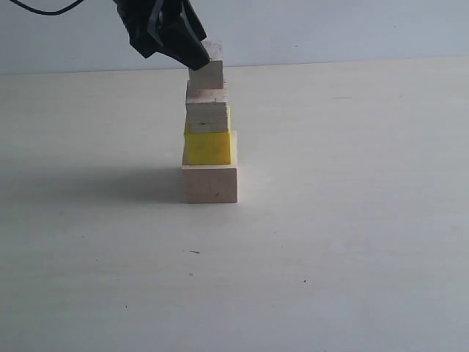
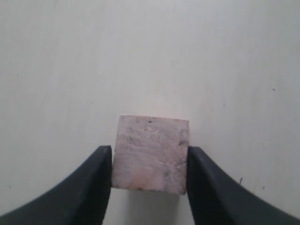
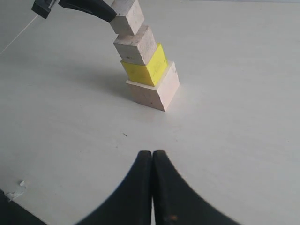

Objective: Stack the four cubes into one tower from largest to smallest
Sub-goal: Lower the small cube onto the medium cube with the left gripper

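Observation:
The tower stands mid-table: a large pale wood cube [image 1: 210, 183] at the bottom, the yellow cube [image 1: 209, 148] on it, then the medium wood cube [image 1: 207, 116]. My left gripper [image 1: 196, 57] comes down from the upper left and is shut on the small wood cube [image 1: 209, 73], which sits at the top, on or just above the medium cube. In the left wrist view both fingers press the sides of the small cube [image 2: 151, 152], which hides the stack below. My right gripper [image 3: 153, 153] is shut and empty, high over the table, some way from the tower [image 3: 154, 91].
The pale tabletop [image 1: 352, 242] stretches all round the tower with only tiny specks on it. A thin black cable [image 1: 44, 9] hangs at the upper left behind the left arm.

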Robot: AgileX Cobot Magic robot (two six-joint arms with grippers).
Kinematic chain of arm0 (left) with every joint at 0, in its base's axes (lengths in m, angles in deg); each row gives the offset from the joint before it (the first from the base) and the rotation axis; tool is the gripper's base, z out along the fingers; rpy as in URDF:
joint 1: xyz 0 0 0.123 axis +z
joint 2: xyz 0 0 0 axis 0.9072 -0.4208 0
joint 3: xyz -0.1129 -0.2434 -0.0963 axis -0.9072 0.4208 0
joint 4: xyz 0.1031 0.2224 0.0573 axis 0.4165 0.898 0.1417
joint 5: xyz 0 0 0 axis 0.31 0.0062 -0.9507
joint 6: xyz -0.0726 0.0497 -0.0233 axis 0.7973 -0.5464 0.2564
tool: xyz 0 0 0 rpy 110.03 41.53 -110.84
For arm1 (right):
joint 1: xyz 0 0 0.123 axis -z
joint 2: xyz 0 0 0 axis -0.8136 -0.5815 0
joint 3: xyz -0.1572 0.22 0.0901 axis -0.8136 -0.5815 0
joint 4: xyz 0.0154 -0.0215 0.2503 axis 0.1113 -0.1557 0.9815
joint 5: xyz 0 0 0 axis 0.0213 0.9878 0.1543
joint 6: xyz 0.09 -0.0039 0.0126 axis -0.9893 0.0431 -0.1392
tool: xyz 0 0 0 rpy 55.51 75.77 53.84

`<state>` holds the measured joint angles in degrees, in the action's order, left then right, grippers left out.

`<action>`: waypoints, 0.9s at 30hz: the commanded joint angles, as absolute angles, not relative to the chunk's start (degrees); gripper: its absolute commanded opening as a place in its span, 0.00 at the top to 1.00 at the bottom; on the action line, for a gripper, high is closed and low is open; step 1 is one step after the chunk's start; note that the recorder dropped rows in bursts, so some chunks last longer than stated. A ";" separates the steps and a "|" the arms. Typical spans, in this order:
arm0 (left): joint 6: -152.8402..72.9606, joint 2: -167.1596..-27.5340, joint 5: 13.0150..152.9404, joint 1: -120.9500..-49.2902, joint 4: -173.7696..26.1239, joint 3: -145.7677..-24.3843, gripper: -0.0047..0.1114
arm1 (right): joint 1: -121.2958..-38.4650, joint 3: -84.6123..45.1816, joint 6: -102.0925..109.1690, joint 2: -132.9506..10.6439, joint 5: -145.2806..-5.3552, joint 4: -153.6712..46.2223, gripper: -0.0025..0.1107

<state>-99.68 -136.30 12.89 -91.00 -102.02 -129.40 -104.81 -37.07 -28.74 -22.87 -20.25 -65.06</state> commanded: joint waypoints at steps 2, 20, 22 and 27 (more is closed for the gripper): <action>-99.09 -136.10 13.01 -91.21 -103.08 -129.88 0.96 | -105.06 -37.36 -28.59 -22.53 -20.58 -64.89 0.98; -98.63 -137.21 13.01 -91.21 -103.17 -129.88 0.96 | -105.06 -37.36 -28.59 -22.53 -20.58 -64.89 0.98; -98.63 -137.21 13.01 -91.21 -103.17 -129.88 0.96 | -105.06 -37.36 -28.59 -22.53 -20.58 -64.89 0.98; -98.63 -137.21 13.01 -91.21 -103.17 -129.88 0.96 | -105.06 -37.36 -28.59 -22.53 -20.58 -65.09 0.98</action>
